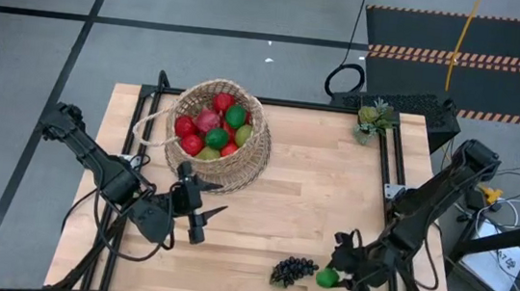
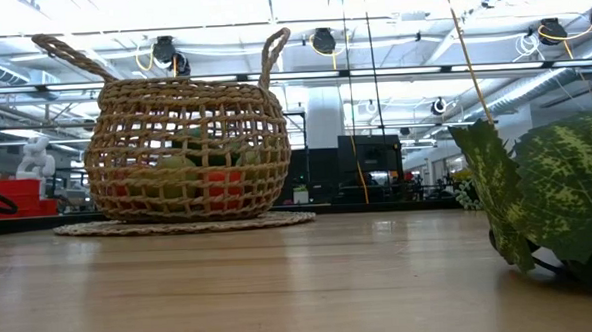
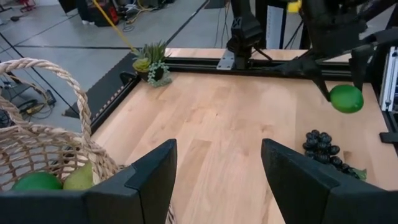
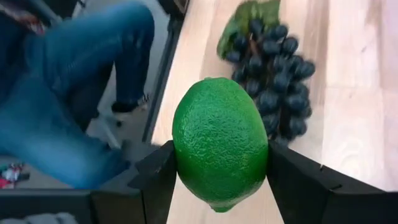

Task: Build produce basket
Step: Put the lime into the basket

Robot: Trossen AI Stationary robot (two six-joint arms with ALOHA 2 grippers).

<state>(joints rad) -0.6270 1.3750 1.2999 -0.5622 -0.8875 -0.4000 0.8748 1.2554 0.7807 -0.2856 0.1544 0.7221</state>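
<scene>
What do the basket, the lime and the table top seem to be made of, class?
Basket: woven wicker, matt tan, with open gaps between strands. Lime: probably moulded plastic, since its pebbled green skin is very even. Table top: pale wood in joined strips, smooth, grain showing.

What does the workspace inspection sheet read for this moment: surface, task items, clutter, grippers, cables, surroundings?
Surface: wooden table.
Job's things: basket at the far left holds red and green fruit; grape bunch lies at the near edge; lime.
Clutter: small potted plant at the far right corner.
Grippers: right gripper shut on the lime; left gripper open, empty, near the basket.
Cables: coiled cable on the floor.
Surroundings: a person's jeans-clad legs beside the table.
</scene>
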